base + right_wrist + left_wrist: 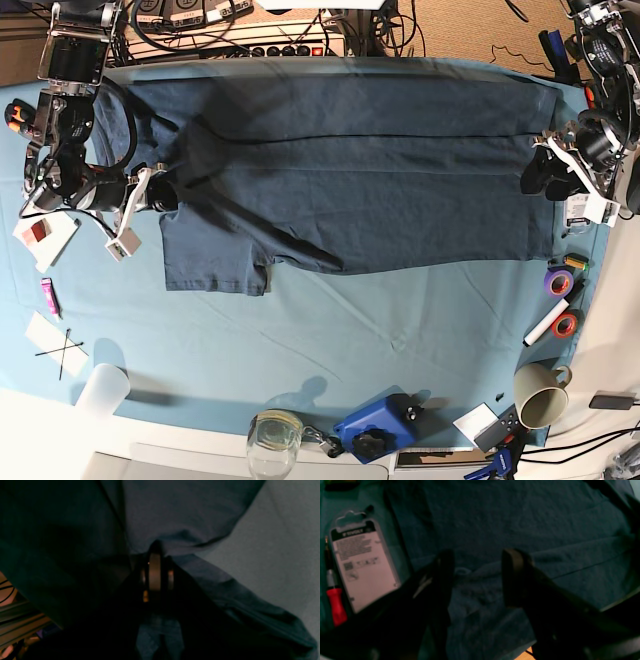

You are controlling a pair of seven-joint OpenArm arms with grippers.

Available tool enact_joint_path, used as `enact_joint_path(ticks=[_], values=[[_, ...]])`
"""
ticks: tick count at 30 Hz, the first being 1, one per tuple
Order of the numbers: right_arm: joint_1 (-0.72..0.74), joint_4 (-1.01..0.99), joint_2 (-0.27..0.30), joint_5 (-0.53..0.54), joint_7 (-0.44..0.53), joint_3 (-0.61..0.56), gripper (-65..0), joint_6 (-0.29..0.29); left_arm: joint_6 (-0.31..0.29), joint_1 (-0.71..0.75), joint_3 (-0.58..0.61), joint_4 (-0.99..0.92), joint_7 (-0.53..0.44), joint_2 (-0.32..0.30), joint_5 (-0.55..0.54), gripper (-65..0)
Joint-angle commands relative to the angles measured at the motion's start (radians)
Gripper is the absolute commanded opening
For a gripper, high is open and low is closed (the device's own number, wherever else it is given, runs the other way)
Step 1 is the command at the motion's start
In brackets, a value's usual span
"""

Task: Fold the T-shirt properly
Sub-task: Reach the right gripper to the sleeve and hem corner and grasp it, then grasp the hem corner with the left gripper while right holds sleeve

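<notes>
The dark slate-blue T-shirt (360,170) lies spread across the teal tablecloth (400,330), with one sleeve (215,260) sticking out at the lower left. My right gripper (168,195) is at the shirt's left end. In the right wrist view it (155,555) is shut on a bunched fold of the shirt (187,510), lifted a little. My left gripper (537,178) is at the shirt's right edge. In the left wrist view it (477,565) is open, its fingers (512,575) astride a wrinkled edge of the shirt (520,517), holding nothing.
A blister pack (362,562) and a red-handled screwdriver (336,605) lie beside the left gripper. Tape rolls (557,281), a marker (545,325) and a mug (541,400) sit at the right. A blue tool (375,425), a glass (272,435) and a white cup (100,385) line the front edge.
</notes>
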Motion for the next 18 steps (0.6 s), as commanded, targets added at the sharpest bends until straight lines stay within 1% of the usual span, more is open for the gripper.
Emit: enact_joint_path(ticks=[1,4,5,6,11,18], values=[[0.019,0.015,0.017,0.023,0.014,0.009,-65.0,0.001,0.000,-0.007,-0.005,0.014,-0.022,-0.016,-0.015,-34.1],[0.019,0.015,0.018,0.022,0.014,0.009,-50.4,0.001,0.000,-0.007,-0.005,0.014,-0.021,-0.016,-0.014,-34.0],[0.019,0.015,0.018,0.023,0.014,0.009,-47.4,0.001,0.000,-0.006,-0.005,0.014,-0.021,-0.016,-0.014,-34.1],[0.019,0.015,0.018,0.023,0.014,0.009,-46.0,0.001,-0.001,-0.006,-0.005,0.014,-0.021,-0.016,-0.014,-34.1],[0.042,0.015,0.019,0.037,0.014,0.023,-46.0,0.001,0.000,-0.007,-0.005,0.014,-0.021,-0.016,-0.004,-34.1],[0.102,0.015,0.019,0.031,0.014,0.157,-46.0,0.001,-0.001,-0.006,-0.005,0.014,-0.021,-0.016,-0.003,-34.0]])
